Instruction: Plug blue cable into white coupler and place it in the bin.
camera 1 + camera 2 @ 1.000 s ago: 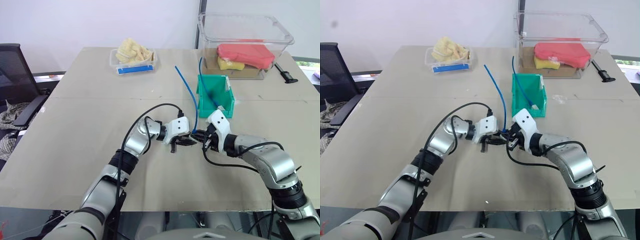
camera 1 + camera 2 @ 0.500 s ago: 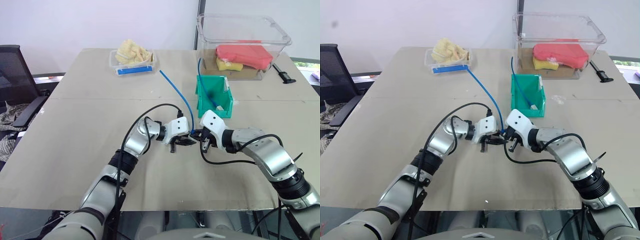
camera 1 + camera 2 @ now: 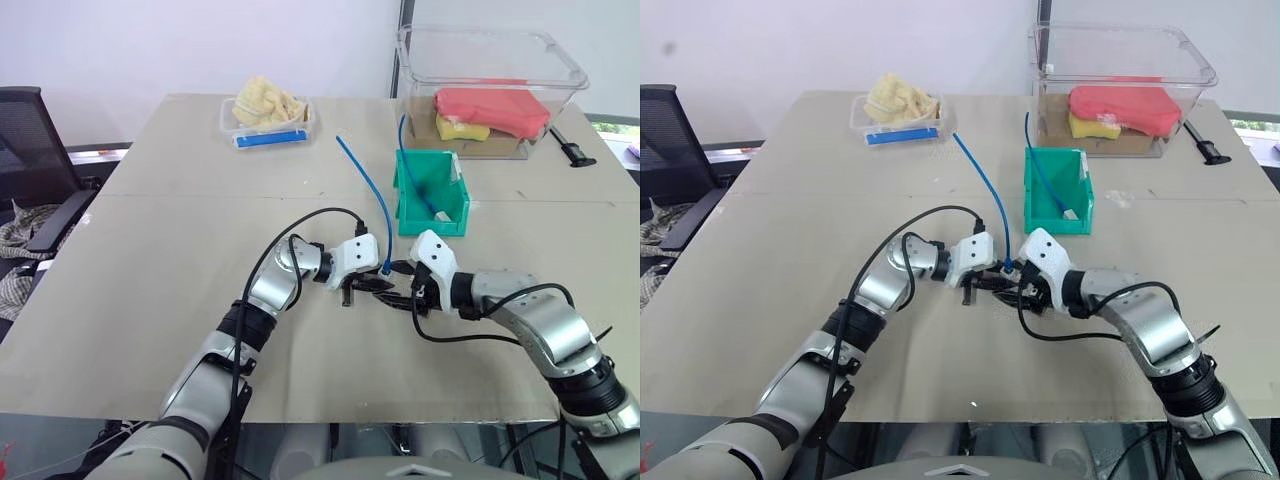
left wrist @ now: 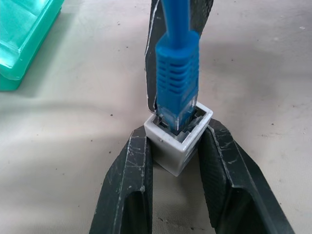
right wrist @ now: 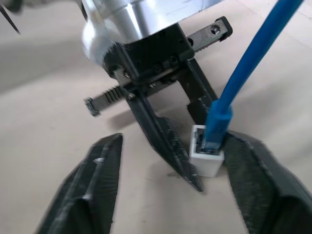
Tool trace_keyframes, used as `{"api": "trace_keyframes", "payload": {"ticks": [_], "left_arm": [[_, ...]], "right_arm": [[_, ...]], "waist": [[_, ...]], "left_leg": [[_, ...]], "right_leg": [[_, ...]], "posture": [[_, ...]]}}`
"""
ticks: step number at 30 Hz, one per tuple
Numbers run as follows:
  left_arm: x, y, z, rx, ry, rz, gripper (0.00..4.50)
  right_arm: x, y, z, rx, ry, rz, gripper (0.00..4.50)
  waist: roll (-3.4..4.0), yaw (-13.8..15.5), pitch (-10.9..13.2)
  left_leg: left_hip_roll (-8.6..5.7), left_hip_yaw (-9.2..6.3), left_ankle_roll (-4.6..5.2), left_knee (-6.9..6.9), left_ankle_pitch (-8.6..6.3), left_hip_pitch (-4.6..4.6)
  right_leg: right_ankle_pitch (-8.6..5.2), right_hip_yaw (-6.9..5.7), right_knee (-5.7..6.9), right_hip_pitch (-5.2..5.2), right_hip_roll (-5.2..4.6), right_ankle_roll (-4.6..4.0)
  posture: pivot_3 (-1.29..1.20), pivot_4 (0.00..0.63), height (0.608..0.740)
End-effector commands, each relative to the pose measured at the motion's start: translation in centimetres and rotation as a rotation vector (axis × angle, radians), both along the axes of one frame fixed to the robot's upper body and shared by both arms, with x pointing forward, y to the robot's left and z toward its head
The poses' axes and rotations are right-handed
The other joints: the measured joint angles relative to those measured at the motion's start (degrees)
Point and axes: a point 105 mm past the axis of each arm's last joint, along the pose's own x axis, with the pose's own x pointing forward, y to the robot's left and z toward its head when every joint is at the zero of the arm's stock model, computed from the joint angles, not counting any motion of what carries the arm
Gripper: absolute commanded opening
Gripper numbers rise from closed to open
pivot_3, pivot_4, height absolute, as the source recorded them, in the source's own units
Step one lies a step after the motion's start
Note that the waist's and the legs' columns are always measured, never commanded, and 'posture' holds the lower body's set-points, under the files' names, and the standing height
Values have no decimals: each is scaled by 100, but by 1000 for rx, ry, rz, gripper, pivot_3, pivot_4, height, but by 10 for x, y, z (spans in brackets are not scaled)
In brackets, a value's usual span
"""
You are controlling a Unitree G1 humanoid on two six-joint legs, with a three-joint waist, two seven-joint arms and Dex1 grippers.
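My left gripper clamps the tiny white plastic coupler block just above the beige desk, bracing it so the thin bright-blue cable stays plugged in. My right gripper stands wide, holding nothing. The teal-green plastic bin waits nearby.

Bright, even daylight-type light across the table; soft short shadows under the arms, no hard edges. Mild glare on the large clear tub walls & on the metal arm shells. Head views sharp centre to edge, slight wide-angle bend at edges. Left wrist view crisp on the blue cable plug; right wrist view soft, w/ motion blur on the near fingers.
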Motion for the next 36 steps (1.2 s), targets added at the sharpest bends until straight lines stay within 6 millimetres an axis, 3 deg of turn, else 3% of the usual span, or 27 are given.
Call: {"api": "trace_keyframes", "payload": {"ticks": [1, 9, 17, 20, 24, 29, 36], "left_arm": [[1, 1, 3, 5, -16, 0, 740], [2, 1, 4, 4, -18, -3, 740], [3, 2, 4, 3, -20, 0, 740], [4, 3, 7, -14, -14, 10, 740], [5, 6, 27, -90, 46, 33, 740], [10, 8, 55, -184, 180, 104, 740], [19, -19, 124, -375, 415, 198, 740]], "right_arm": [[1, -7, 6, 60, 30, -52, 2809], [12, -2, 23, 164, -3, -136, 2809], [14, 3, 31, 192, -20, -135, 2809], [6, -1, 35, 201, -29, -111, 2809], [-16, -16, 54, 267, -115, -88, 2809], [-45, -31, 65, 289, -203, -114, 4439], [-66, -65, 71, 188, -407, -336, 4439]], "waist": [[2, 3, 5], [10, 2, 10], [13, -2, 12], [14, -2, 12], [15, 3, 16], [20, -3, 24], [16, 52, 41]], "left_leg": [[1, -3, 0, 0, 0, -4], [-10, -18, -2, 4, 2, -77], [-15, -25, -2, 4, 2, -83], [-15, -26, -2, 4, 2, -83], [-15, -36, -2, 4, 2, -94], [-15, -39, -2, 3, 1, -101], [-19, -46, -2, 14, 2, -109]], "right_leg": [[0, -3, -3, -1, 0, 0], [3, -16, -1, -62, 0, -1], [3, -24, -3, -65, -2, -1], [3, -25, -2, -65, -2, -1], [2, -35, -9, -67, -2, -1], [2, -37, -13, -72, -1, 0], [1, -47, -11, -70, -1, 3]], "posture": [[0, 150, 739], [0, 150, 739], [0, 150, 739], [0, 150, 739], [0, 150, 739], [0, 150, 739], [0, 150, 739]]}}
